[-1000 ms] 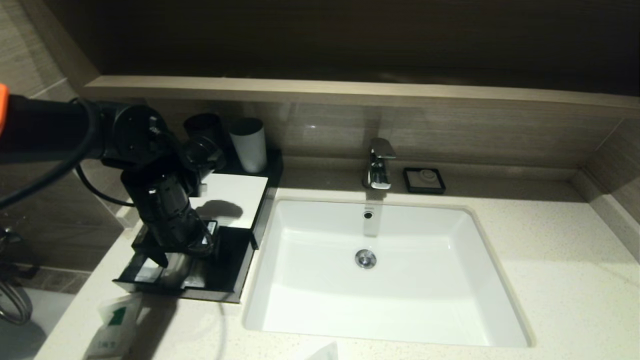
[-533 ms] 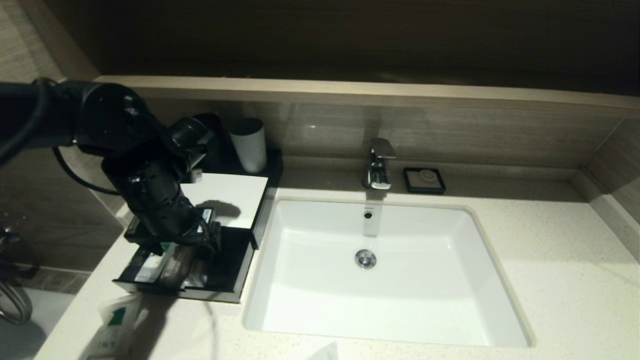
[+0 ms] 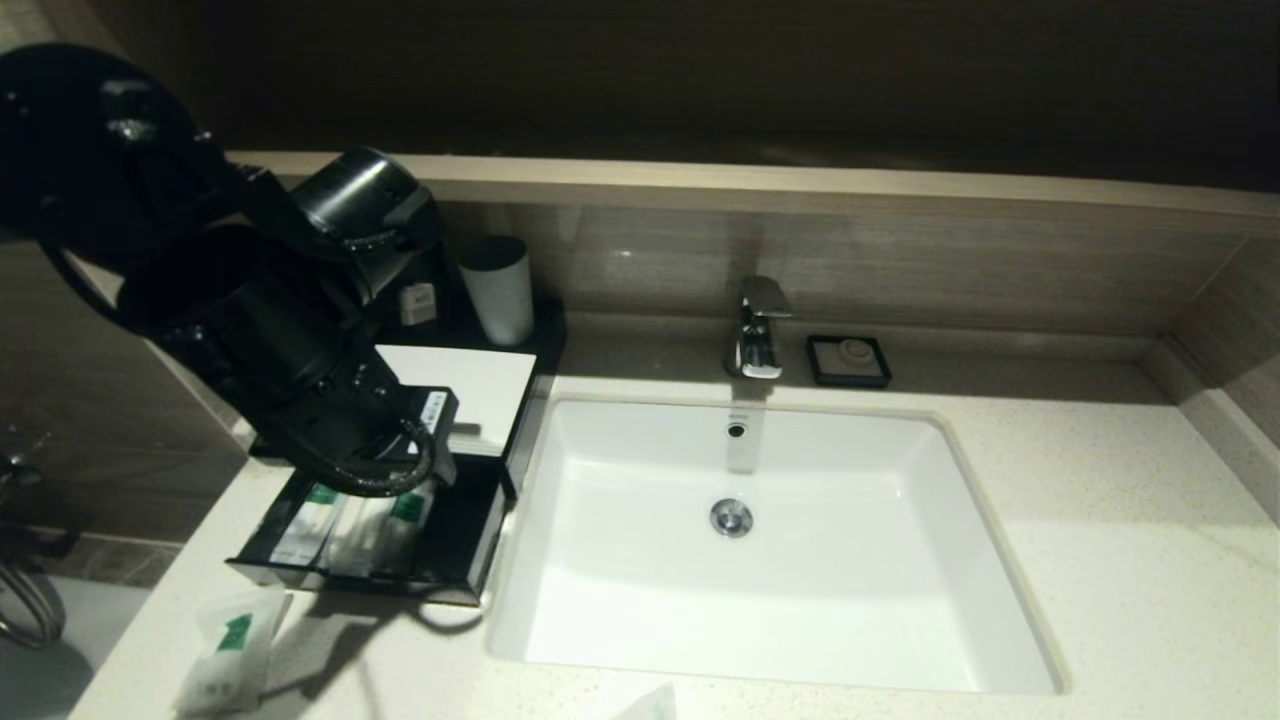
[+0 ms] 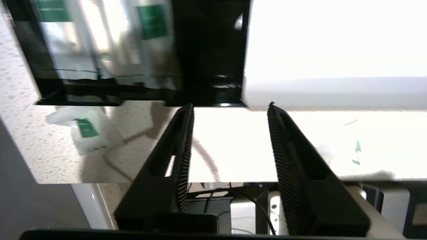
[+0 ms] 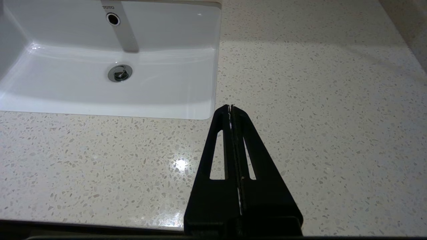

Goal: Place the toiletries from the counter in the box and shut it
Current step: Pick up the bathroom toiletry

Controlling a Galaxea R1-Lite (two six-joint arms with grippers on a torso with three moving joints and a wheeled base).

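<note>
Above the open drawer [image 3: 330, 555] of the box [image 3: 470, 390]: left gripper [image 4: 230, 106] hangs empty, fingers parted w/ a clear gap, nothing between them. Right gripper [image 5: 231, 107] parked low over bare counter [image 5: 317, 100] right of the basin [image 3: 760, 540], fingers pressed together, idle.

Status: several white sachets w/ green marks [image 3: 350, 520] lie side by side in the drawer, left half; right half of the drawer looks bare. On the counter, one sachet [image 3: 225, 650] lies just in front of the drawer's left corner, and another white corner [image 3: 650, 703] pokes in at the near edge in front of the basin. So prob 2 pcs to go, then shut the drawer.

Step in hand, my read: lift clear of the drawer; the near-left sachet is still to go. How to do it well:
- Sachet is flat + limp on hard stone, so come straight down, fingers wide, straddle the short side and pinch the film where it puffs up; avoid scraping tips on the stone.
- It lies close to the drawer front; approach from the counter side so a finger doesn't bump the drawer.
- Drop it in the bare right half, low release, so it doesn't pile on the others and jam the drawer when it closes.
- Mind the cable loop [image 3: 445, 615] hanging by the drawer corner; could snag.

Wrist view is blurry, exact sachet count unclear.
</note>
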